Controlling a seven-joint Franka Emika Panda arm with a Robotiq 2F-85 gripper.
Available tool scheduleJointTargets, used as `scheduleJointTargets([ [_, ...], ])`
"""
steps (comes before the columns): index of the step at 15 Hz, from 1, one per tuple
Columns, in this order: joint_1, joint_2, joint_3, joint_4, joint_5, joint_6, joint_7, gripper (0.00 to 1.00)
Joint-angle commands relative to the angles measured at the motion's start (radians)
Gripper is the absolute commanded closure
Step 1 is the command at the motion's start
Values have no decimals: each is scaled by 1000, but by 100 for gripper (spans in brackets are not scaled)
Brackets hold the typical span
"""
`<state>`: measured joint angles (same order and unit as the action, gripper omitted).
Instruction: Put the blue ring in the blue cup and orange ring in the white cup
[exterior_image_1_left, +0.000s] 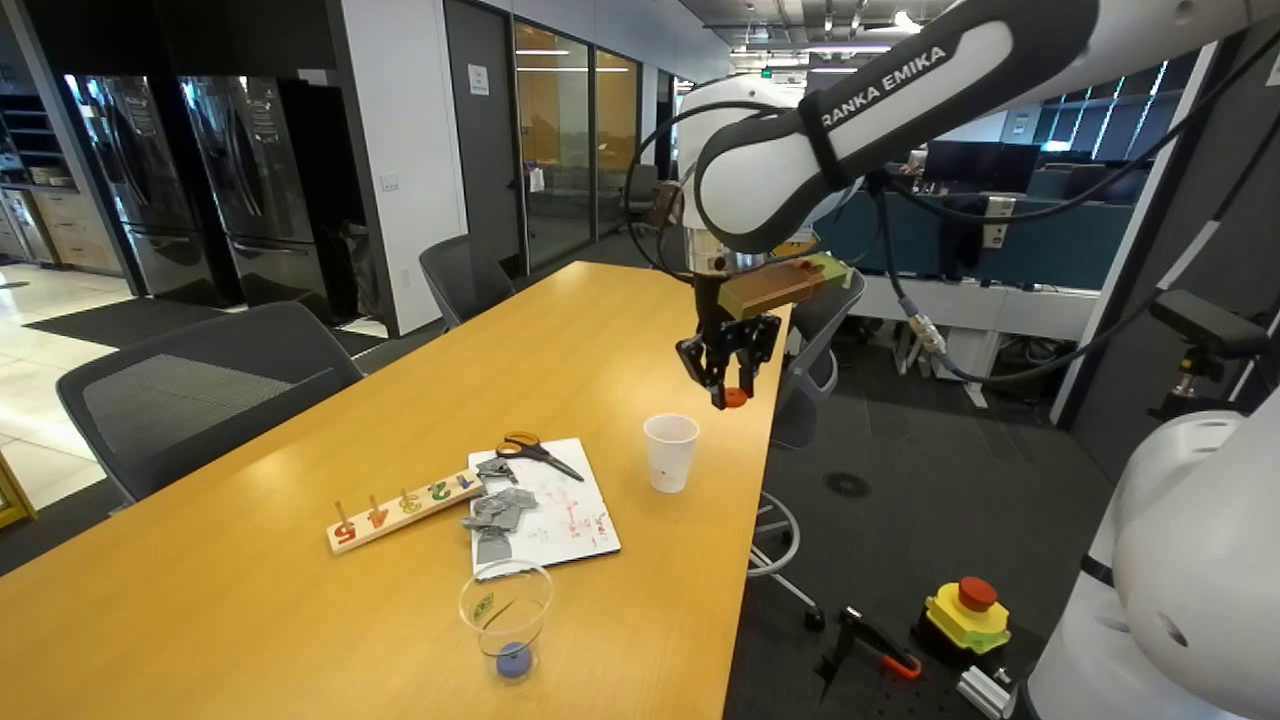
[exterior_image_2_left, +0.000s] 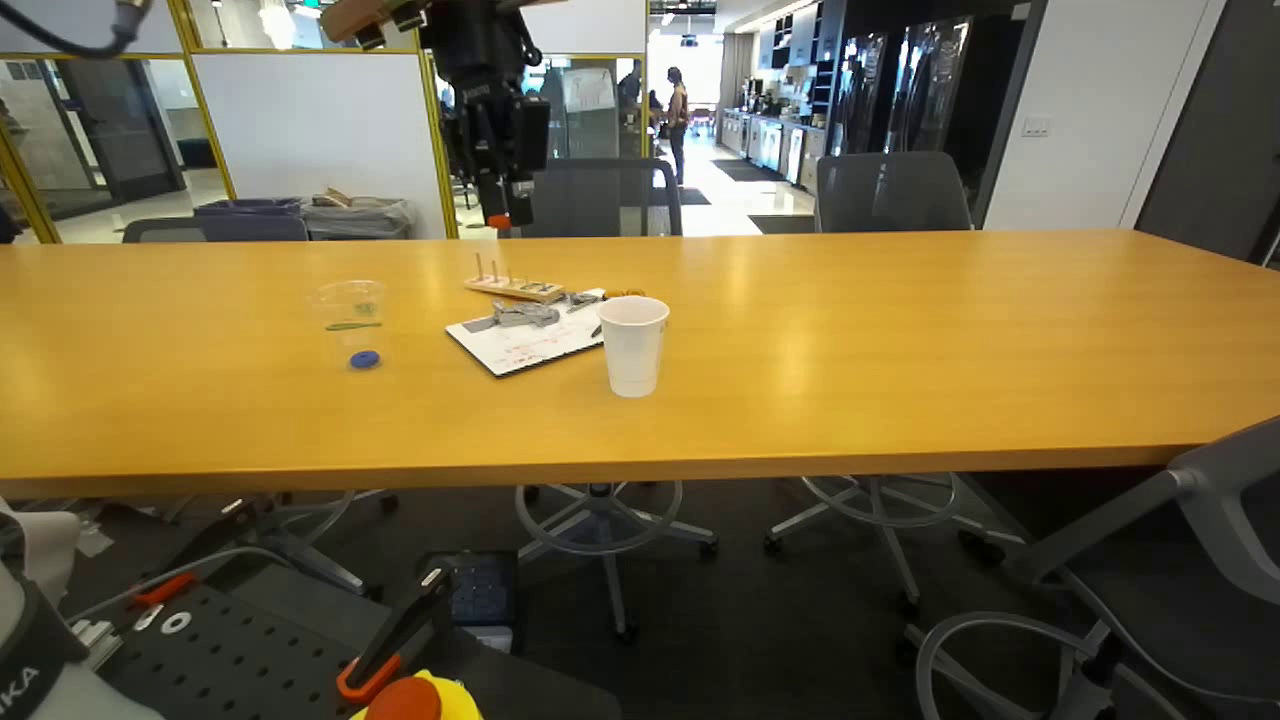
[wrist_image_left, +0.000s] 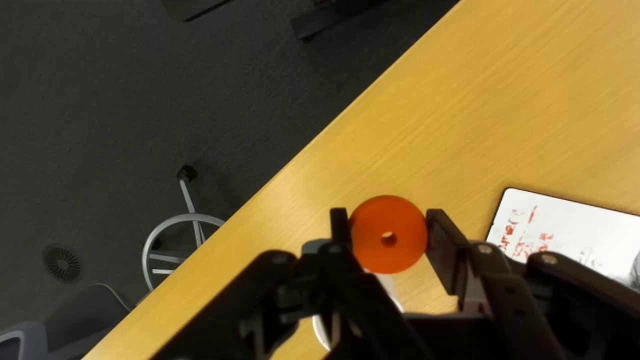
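Note:
The orange ring (wrist_image_left: 387, 212) is pinched edge-on between both fingers of my gripper (wrist_image_left: 388, 222) in the wrist view, its small centre hole visible. In an exterior view, the gripper (exterior_image_1_left: 733, 394) hangs in the air with the orange ring (exterior_image_1_left: 736, 398) at its tips, higher than the white cup (exterior_image_1_left: 670, 455) and apart from it. That cup stands upright on the table; in the wrist view the gripper's linkage hides most of it. At the bottom of the upright, see-through blue cup (exterior_image_1_left: 506, 600) lies the blue ring (exterior_image_1_left: 514, 660). Both exterior views show the blue ring (exterior_image_2_left: 364, 359) there.
Between the cups and further across the table lies a whiteboard (exterior_image_1_left: 575, 515) bearing grey scraps (exterior_image_1_left: 500, 510) and scissors (exterior_image_1_left: 540, 455). A wooden peg board (exterior_image_1_left: 405, 512) with numbers adjoins it. The white cup is close to the table edge (exterior_image_1_left: 755, 520). Chairs (exterior_image_1_left: 205, 390) surround the table.

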<state>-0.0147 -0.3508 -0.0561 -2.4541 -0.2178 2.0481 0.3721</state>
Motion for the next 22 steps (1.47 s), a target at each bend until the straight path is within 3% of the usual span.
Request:
scheduleJointTargets([
  [1,-40,-145,49,-100,5,18,19,81],
  [6,-46,-224,66,-146,48,-3,-10,81],
  [7,-54,30,67,-47,40,136,14,81],
  [11,-36,185,54,12,97,202,-40,80],
  [17,-24,572,37,279,134,348,-69,79],
  [20,-17,703,23,449,133,331,-86,79],
  [22,-21,723,28,498,151,317,-134,80],
])
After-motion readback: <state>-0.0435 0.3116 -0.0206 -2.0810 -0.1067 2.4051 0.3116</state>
